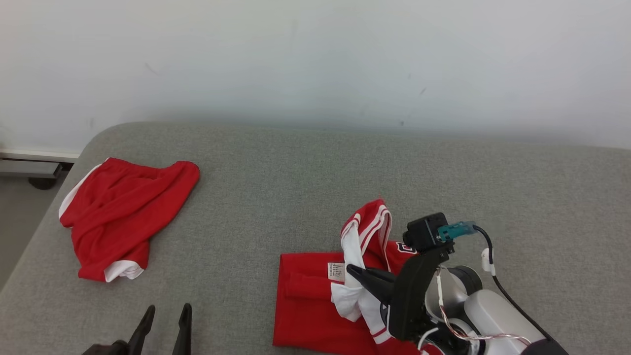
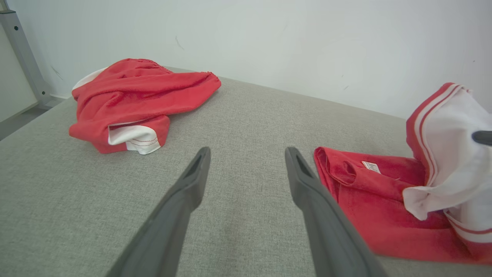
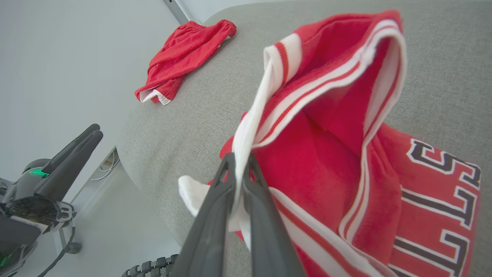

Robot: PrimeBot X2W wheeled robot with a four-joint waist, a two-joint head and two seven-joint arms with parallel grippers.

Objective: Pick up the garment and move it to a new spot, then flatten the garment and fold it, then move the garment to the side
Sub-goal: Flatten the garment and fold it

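The garment (image 1: 305,305) is a red jersey with white striped trim and dark lettering, lying partly folded on the grey padded surface (image 1: 345,172) at the front centre-right. My right gripper (image 1: 351,269) is shut on its white trimmed edge and holds that edge lifted off the rest, which lies flat. In the right wrist view the fingers (image 3: 215,200) pinch the white band of the garment (image 3: 326,173). My left gripper (image 1: 167,308) stands open near the front edge, left of the garment (image 2: 369,200), with nothing between its fingers (image 2: 184,192).
A second red garment with white hems (image 1: 123,212) lies crumpled at the far left corner of the surface, also seen from the left wrist (image 2: 134,100). A white wall runs behind. The surface's left edge drops to the floor (image 1: 15,222).
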